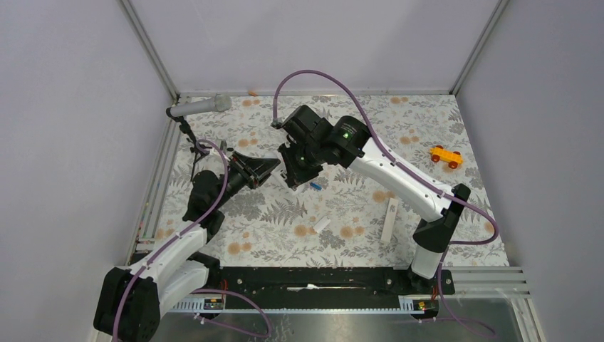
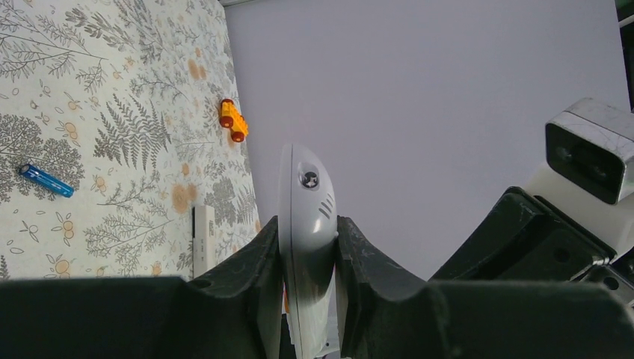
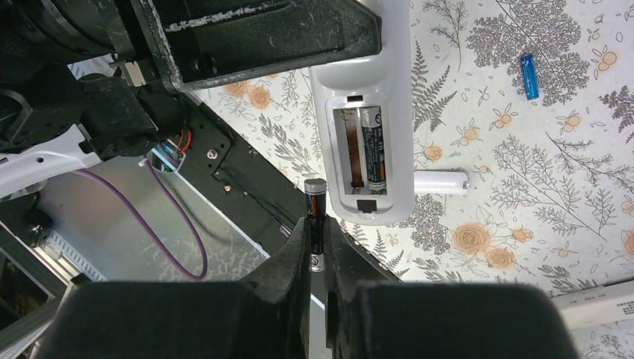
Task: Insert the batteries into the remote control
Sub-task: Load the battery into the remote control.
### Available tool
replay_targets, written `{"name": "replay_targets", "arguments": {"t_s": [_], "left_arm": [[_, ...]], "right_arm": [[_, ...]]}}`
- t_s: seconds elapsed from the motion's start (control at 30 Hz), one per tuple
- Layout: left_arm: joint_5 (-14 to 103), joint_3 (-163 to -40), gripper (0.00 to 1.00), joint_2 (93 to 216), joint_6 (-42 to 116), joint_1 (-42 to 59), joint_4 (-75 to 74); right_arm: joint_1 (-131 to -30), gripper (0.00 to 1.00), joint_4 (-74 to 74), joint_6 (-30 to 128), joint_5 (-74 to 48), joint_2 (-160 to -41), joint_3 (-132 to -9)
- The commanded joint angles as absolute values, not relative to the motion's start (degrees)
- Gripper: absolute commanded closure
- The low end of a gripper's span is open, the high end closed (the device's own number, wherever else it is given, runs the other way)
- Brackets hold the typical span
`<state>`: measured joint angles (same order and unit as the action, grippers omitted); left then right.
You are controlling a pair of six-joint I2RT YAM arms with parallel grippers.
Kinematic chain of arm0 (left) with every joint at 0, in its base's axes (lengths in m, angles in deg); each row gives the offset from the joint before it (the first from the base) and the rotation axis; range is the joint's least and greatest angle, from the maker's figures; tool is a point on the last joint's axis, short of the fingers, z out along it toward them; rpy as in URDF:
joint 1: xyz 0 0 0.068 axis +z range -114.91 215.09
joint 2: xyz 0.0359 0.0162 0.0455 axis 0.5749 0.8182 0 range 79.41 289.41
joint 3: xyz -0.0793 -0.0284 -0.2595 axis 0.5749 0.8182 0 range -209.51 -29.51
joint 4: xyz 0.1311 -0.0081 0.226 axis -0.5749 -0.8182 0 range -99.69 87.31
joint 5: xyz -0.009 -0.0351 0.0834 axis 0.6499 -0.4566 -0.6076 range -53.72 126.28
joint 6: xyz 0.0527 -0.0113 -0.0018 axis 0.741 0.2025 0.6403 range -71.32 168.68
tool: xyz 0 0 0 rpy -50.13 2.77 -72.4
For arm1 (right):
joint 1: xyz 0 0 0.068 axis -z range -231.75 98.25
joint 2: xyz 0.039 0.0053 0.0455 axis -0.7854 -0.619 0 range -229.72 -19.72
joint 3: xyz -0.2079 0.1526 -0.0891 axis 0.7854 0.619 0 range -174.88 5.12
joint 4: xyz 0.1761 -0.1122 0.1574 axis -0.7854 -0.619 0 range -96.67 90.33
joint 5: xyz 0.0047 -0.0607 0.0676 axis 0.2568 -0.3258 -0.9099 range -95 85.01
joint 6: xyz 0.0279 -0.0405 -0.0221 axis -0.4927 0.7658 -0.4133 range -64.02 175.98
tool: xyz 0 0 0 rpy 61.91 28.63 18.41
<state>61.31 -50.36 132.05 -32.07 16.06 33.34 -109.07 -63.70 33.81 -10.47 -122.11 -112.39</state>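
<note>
**Remote control [image 3: 398, 97] clamped with its back open, one cell seated**

Top external view: the left end effector [image 1: 265, 168] and right end effector [image 1: 295, 177] meet over the middle of the table [image 1: 484, 185], which wears a grey fern-and-orange-flower print. The remote control is mostly hidden between them. A blue battery [image 1: 314, 186], a tiny glossy cylinder, lies on the table just right of the right end effector. Nearer sit a short white piece [image 1: 322, 223] and a long flat white strip [image 1: 389, 220], and an orange toy car [image 1: 445, 156] stands far right.

Left wrist view: the left end effector is clamped on the remote control, its black fingers pressed to both faces. The handset shows edge-on as smooth, rounded white plastic.

Right wrist view: the right end effector is closed tight on a dark battery [image 3: 315, 213], slim with an orange-brown band. Its capped tip pokes out just beside the end of the remote control. The handset's plain back has a rectangular recess with two slots. One slot holds a seated battery [image 3: 374, 146] with a dark and pale label, and the other shows its bare floor.
</note>
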Motion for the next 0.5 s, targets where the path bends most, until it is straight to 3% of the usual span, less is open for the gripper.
{"name": "replay_targets", "arguments": {"t_s": [0.0, 0.47], "left_arm": [[60.37, -50.04, 1.00, 131.90, -33.75, 16.02, 39.08], [59.71, -48.68, 1.00, 130.03, -36.48, 16.02, 38.60]], "right_arm": [[-108.72, 0.91, -65.55, 34.85, -9.82, -122.70, -114.88], [-108.71, 0.89, -66.03, 36.83, -7.53, -124.89, -116.11]]}}
